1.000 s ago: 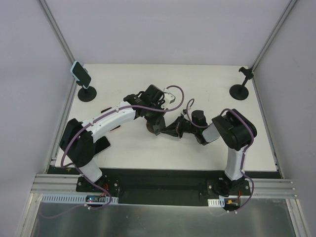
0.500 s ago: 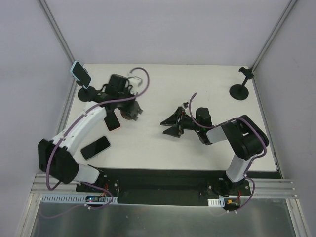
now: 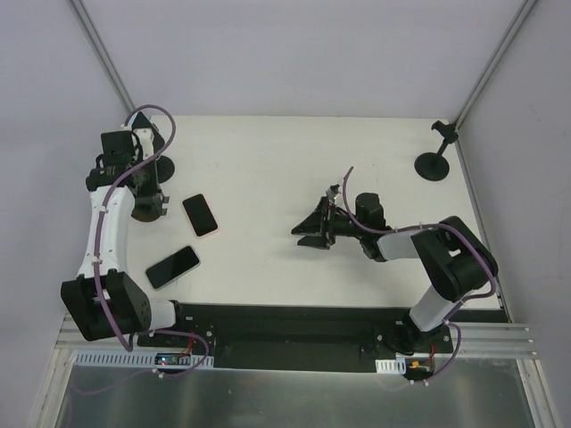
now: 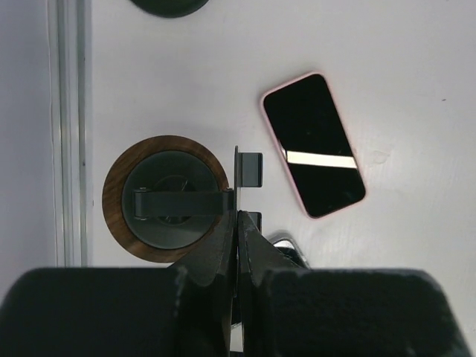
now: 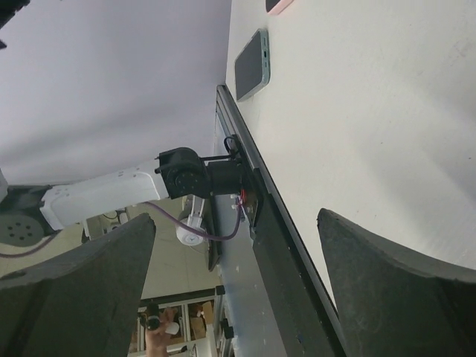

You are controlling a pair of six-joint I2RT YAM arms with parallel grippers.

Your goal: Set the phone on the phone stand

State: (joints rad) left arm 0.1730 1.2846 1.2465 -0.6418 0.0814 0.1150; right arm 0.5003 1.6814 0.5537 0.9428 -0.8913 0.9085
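Note:
A phone stand (image 4: 165,198) with a round wooden base and a black top stands by the table's left edge (image 3: 147,210). My left gripper (image 4: 239,217) is shut on the stand's thin upright plate, directly above it (image 3: 148,198). A pink-cased phone (image 3: 200,215) lies face up just right of the stand (image 4: 312,145). A second phone with a dark screen and teal case (image 3: 172,267) lies nearer the front edge (image 5: 251,65). My right gripper (image 3: 308,230) is open and empty at the table's middle, pointing left (image 5: 236,217).
A black stand (image 3: 161,169) sits at the back left, mostly hidden by my left arm; its base shows at the top of the left wrist view (image 4: 167,6). Another black stand (image 3: 434,160) is at the back right. A metal rail (image 4: 71,134) borders the left edge.
My left gripper carried the wooden-based stand from the table's middle to the left edge. My right gripper opened and rose a little at the middle.

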